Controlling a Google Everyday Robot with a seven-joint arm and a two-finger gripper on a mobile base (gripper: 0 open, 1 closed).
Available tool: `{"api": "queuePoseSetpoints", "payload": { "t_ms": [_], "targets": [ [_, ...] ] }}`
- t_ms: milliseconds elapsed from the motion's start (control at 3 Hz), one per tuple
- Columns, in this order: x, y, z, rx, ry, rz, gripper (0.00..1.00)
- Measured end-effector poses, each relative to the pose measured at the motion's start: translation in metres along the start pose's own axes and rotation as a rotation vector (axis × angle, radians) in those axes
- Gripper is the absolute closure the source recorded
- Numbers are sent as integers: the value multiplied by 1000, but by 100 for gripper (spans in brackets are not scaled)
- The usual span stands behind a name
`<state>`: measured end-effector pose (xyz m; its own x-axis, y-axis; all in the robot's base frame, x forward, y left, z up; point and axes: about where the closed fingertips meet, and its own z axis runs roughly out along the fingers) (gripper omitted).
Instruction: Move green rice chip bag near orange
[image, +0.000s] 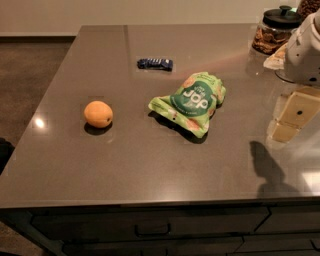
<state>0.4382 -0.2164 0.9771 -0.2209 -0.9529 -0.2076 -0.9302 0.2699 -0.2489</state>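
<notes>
The green rice chip bag (192, 102) lies crinkled on the dark grey counter (150, 160), right of centre, with its dark green round logo facing up. The orange (98, 114) sits on the counter well to the bag's left, with a wide gap between them. My gripper (292, 120) hangs at the right edge of the view, below the white arm housing (305, 50). It is to the right of the bag, apart from it and holding nothing. Its shadow falls on the counter below it.
A small dark blue wrapper (155, 63) lies behind the bag toward the far side. A glass jar with a black lid (275, 30) stands at the back right corner. The counter's front edge runs above drawers (150, 227); floor lies to the left.
</notes>
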Motion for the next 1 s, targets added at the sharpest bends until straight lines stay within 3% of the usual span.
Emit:
{"api": "queuePoseSetpoints", "payload": {
  "t_ms": [667, 1000],
  "targets": [
    [-10, -3, 2, -12, -32, -23, 0],
    [-31, -13, 22, -12, -98, -89, 0]
  ]
}}
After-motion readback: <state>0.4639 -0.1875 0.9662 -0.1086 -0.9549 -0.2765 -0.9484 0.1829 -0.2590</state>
